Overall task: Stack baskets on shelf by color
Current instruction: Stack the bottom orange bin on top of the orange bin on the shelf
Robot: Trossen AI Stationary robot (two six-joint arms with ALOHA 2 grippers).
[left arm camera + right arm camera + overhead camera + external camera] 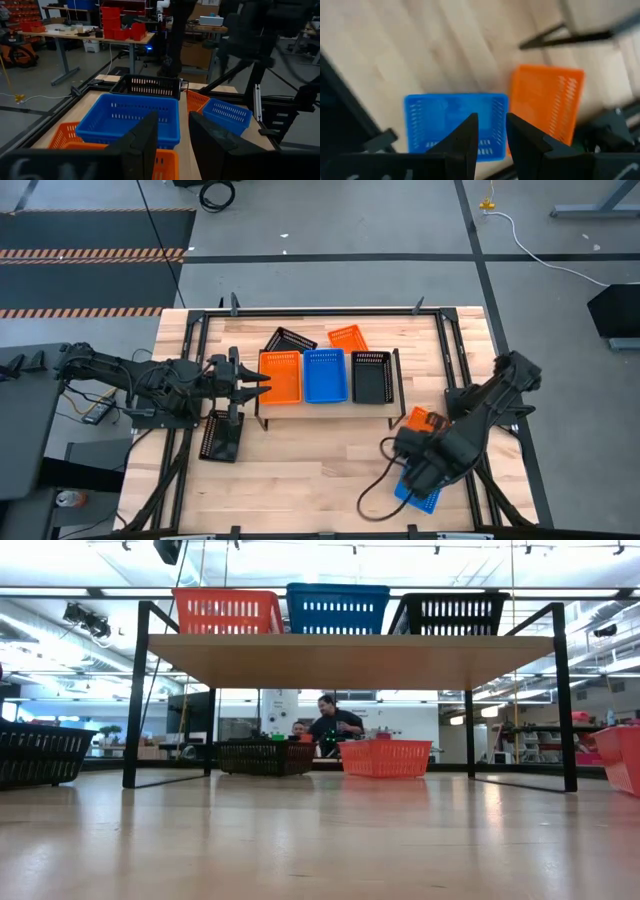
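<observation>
Progress: partial. The shelf [398,380] at table centre carries three baskets in a row: orange basket [281,376], blue basket [325,375], black basket [371,376], one per colour as far as the high view shows.

Outstanding, loose on the tabletop [320,470]:
- a black one [289,339] and an orange one [348,336] at 12 o'clock, behind the shelf;
- a black one [221,437] at 8 o'clock;
- an orange one [421,419] and a blue one [418,494] at 4 to 5 o'clock.

Left gripper [252,381] sits at the shelf's 9 o'clock edge, over the orange basket, fingers slightly apart and holding nothing. Right gripper [491,130] hovers above the loose blue one, fingers slightly apart, nothing between them.

Judgement: five baskets remain unstacked.
</observation>
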